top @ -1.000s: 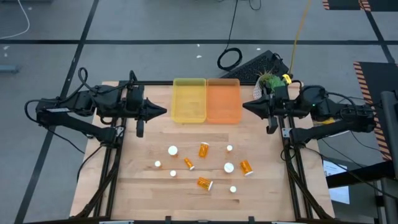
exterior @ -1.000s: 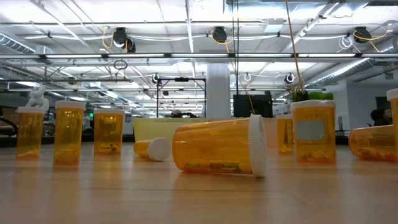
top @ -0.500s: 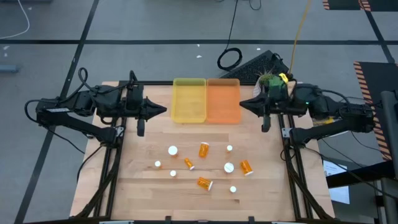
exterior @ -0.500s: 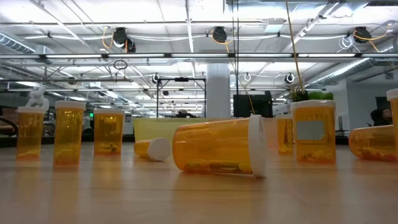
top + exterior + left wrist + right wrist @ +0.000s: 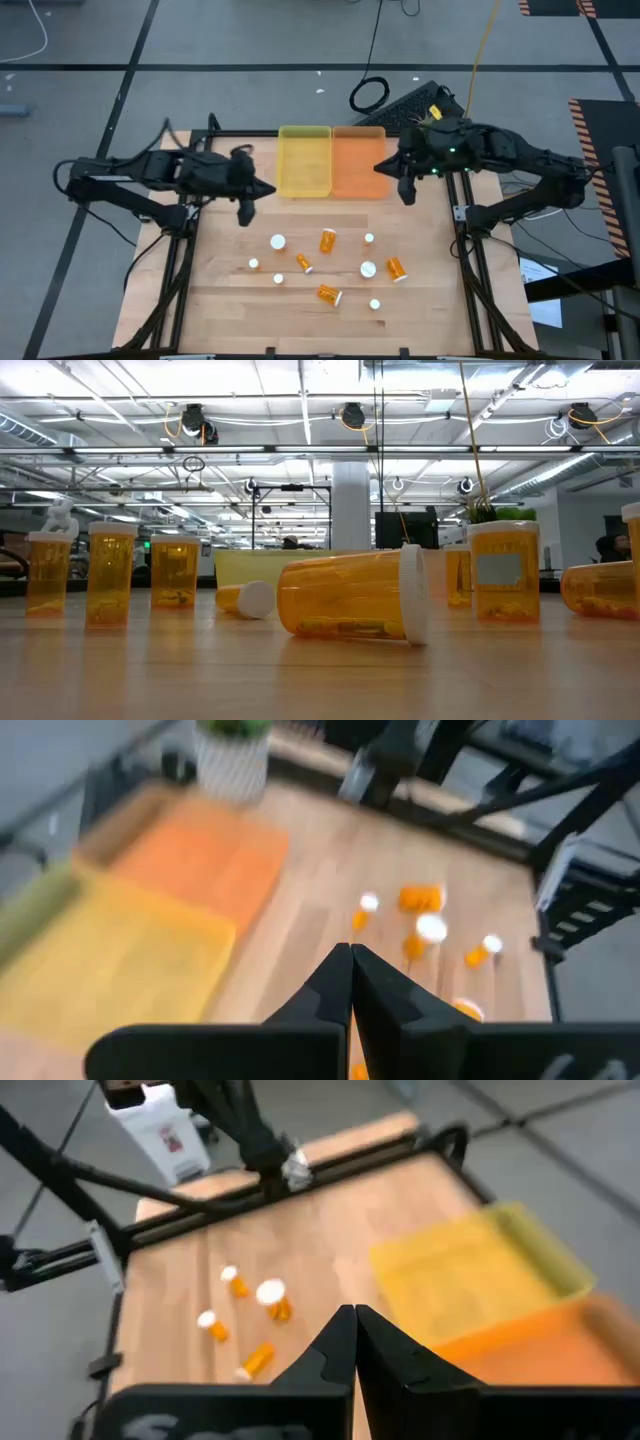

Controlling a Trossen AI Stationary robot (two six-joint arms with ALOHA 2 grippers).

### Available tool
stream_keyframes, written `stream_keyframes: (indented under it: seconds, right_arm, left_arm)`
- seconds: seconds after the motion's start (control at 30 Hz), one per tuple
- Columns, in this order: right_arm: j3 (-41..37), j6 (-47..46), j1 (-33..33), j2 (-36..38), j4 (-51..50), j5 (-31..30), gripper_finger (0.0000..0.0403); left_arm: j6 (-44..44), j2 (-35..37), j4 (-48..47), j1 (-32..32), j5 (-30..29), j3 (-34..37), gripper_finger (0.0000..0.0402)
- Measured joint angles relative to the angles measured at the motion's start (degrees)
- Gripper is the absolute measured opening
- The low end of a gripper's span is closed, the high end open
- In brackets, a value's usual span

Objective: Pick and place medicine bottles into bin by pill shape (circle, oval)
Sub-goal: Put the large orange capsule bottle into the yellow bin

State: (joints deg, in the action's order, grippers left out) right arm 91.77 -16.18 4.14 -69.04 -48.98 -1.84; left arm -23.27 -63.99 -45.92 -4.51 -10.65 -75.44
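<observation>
On the wooden table (image 5: 230,300), translucent orange cylindrical pill bottles (image 5: 328,293) with white caps scatter; left gripper (image 5: 267,188) and right gripper (image 5: 381,167) are closed, empty.

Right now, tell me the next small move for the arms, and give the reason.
Probably open the left end effector and lower it toward the standing bottle nearest it. Both end effectors are shut and empty, the right end effector by the orange tray, and both it and the yellow tray hold no bottles, so a first pick comes next.
</observation>
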Motion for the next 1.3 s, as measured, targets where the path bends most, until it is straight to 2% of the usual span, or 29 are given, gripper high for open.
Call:
stream_keyframes:
  seconds: [0.1, 0.2, 0.4, 0.6, 0.9, 1.3]
  right_arm:
    - [0.00, -2.94, 0.34, -1.37, 0.25, 3.15, 0.0000]
    - [0.00, -5.02, 0.40, -2.45, 0.23, 5.14, 0.0000]
    - [0.00, -7.38, 0.40, -3.06, 0.23, 5.17, 0.0000]
    - [0.00, -7.39, 0.40, -3.03, 0.08, 5.17, 0.0000]
    - [0.00, -7.36, 0.40, -3.01, -1.28, 5.17, 0.0000]
    - [0.00, -6.73, 0.40, -3.01, -1.28, 5.17, 0.0000]
  left_arm:
    - [-6.58, -2.85, -4.28, 0.00, 0.33, 0.01, 0.0018]
    - [-13.25, -5.68, -8.58, -0.05, 1.47, 0.00, 0.0042]
    - [-26.51, -12.33, -13.77, -0.07, 7.75, 0.00, 0.0121]
    - [-35.39, -19.35, -15.44, -0.06, 13.66, 0.00, 0.0196]
    - [-40.13, -26.89, -16.38, -0.06, 16.21, 0.00, 0.0288]
    - [-37.17, -34.93, -17.10, -0.17, 17.18, 0.01, 0.0354]
